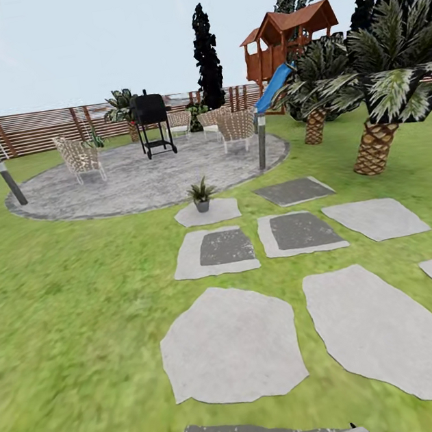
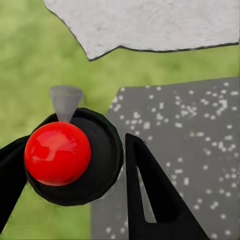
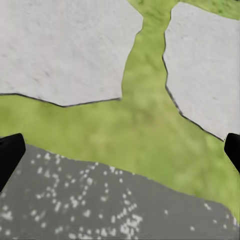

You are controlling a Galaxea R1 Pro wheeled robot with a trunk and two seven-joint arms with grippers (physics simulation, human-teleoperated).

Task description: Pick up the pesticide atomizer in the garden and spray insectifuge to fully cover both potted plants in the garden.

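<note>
One potted plant (image 1: 201,194) stands on a stepping stone (image 1: 208,212) before the patio (image 1: 134,180). Right jaws are spread wide and empty; left jaws grip a red-topped object (image 2: 58,153).

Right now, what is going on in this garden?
A two-armed robot stands on the lawn, facing pale stepping stones that lead to a round patio. Its left gripper appears to hold the spray bottle, a dark round body with a red ball on it. The right gripper is open, over grass and stone. One small potted plant sits on a stone ahead, some way off.
</note>
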